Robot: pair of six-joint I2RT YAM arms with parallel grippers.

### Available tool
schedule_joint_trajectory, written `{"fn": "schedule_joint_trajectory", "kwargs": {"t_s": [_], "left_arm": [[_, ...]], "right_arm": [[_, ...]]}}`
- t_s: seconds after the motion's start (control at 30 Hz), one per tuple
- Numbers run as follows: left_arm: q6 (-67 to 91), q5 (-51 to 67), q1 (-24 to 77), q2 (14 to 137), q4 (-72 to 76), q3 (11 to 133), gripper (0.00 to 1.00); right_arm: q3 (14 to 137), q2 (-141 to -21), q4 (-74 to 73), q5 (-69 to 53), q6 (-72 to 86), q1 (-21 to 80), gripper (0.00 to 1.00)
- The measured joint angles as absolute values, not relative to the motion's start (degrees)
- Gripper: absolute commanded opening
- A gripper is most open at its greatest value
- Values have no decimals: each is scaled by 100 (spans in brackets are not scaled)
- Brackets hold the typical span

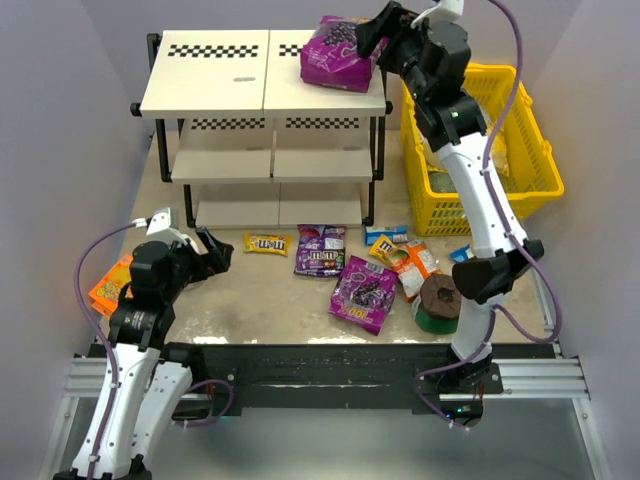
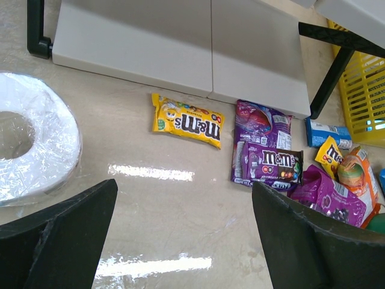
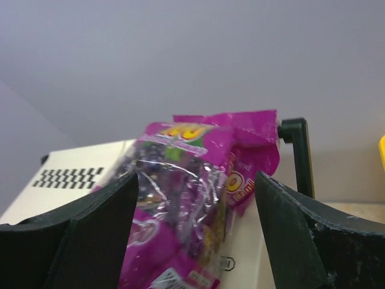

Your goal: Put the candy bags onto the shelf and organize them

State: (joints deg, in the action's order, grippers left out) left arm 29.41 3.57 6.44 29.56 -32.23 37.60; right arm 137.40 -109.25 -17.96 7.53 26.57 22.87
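Observation:
A large purple candy bag (image 1: 338,52) lies on the right end of the top board of the shelf (image 1: 215,75). My right gripper (image 1: 368,35) is open around the bag's right end. In the right wrist view the bag (image 3: 192,198) sits between the spread fingers of this gripper (image 3: 197,177), with a gap on the right side. My left gripper (image 1: 215,255) is open and empty, low over the table to the left of the loose bags. On the table lie a yellow bag (image 2: 187,119), a dark-purple bag (image 2: 267,159), a second large purple bag (image 1: 364,292), a blue one (image 1: 385,235) and an orange one (image 1: 412,265).
A yellow plastic basket (image 1: 530,150) stands right of the shelf. A flat orange box (image 1: 110,285) lies at the far left. A white plastic-wrapped ring (image 2: 30,144) lies left of my left gripper (image 2: 184,183). A brown and green round thing (image 1: 438,300) sits by the right arm.

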Motion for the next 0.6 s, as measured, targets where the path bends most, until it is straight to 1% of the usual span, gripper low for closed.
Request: {"fn": "schedule_joint_trajectory", "kwargs": {"t_s": [0.03, 0.07, 0.17, 0.33, 0.43, 0.5, 0.57, 0.6], "left_arm": [[2941, 355, 644, 2952, -3223, 3760, 100], [2941, 355, 644, 2950, -3223, 3760, 100], [2941, 349, 644, 2936, -3223, 3760, 100], [2941, 316, 644, 2934, -3225, 3760, 100], [2941, 314, 644, 2928, -3223, 3760, 99], [2941, 307, 644, 2921, -3223, 3760, 100], [2941, 298, 644, 2919, -3223, 3760, 100], [2943, 294, 644, 2919, -3223, 3760, 100]], "right_arm": [[13729, -11024, -1848, 746, 2692, 2279, 77], [13710, -11080, -1861, 740, 2729, 2272, 73], [13631, -11177, -1796, 613, 2810, 2244, 68], [13430, -11155, -1363, 215, 2714, 2193, 64], [13246, -11148, -1041, -180, 2639, 2117, 58], [13220, -11150, -937, -499, 2576, 2023, 51], [13238, -11194, -856, -906, 2539, 1905, 46], [13275, -11242, -814, -1127, 2536, 1839, 46]]}}
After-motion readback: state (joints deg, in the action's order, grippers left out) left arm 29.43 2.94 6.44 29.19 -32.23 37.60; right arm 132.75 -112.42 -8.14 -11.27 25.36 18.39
